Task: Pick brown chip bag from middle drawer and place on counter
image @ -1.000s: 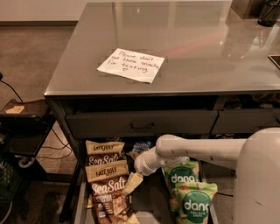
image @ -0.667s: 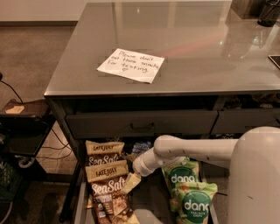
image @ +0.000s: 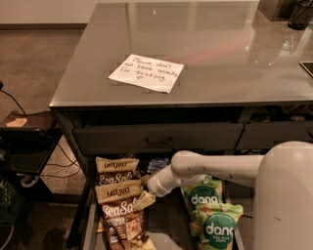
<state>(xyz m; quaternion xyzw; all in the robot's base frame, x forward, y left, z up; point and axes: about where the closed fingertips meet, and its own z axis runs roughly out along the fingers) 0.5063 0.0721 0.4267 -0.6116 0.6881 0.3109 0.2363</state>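
Two brown chip bags lie in the left row of the open middle drawer (image: 88, 228), one behind (image: 116, 171) and one nearer (image: 120, 207), both with tan "LATE JULY" bands. My gripper (image: 145, 199) is down in the drawer, at the right edge of the nearer brown bag and touching or just beside it. My white arm (image: 210, 168) reaches in from the right. The grey counter (image: 220, 63) lies above, and no bag is on it.
A white handwritten note (image: 146, 73) lies on the counter. Two green "dang" bags (image: 203, 197) (image: 217, 227) fill the drawer's right row. A shut grey drawer front with a bar handle (image: 159, 140) is above. A dark low stand with cables (image: 24, 146) is on the left, and dark objects (image: 301, 14) are at the counter's back right.
My gripper stays at the nearer brown bag's right edge, nearly unmoved. My white body at the right has come slightly further into view.
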